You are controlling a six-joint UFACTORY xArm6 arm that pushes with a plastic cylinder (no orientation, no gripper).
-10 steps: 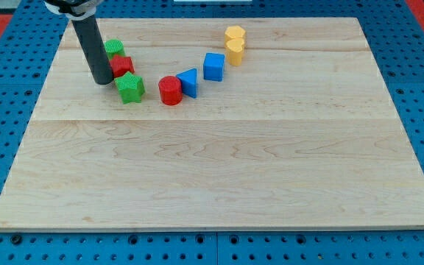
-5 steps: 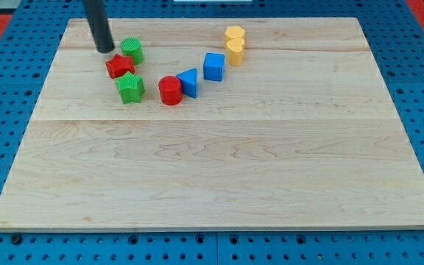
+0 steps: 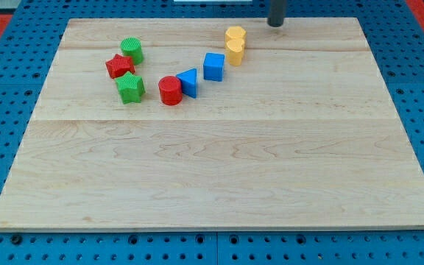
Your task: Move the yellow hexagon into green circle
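My tip [image 3: 275,23], a bare rod with no claw, is hovering right of the yellow hexagon [image 3: 235,34], risking dragging the touching yellow heart [image 3: 235,51] toward the green circle [image 3: 132,49]

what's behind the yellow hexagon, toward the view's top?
Behind the yellow hexagon is only bare board. My tip sits up and to its right, apart from it. The yellow heart touches its near side. Nothing hides that strip.
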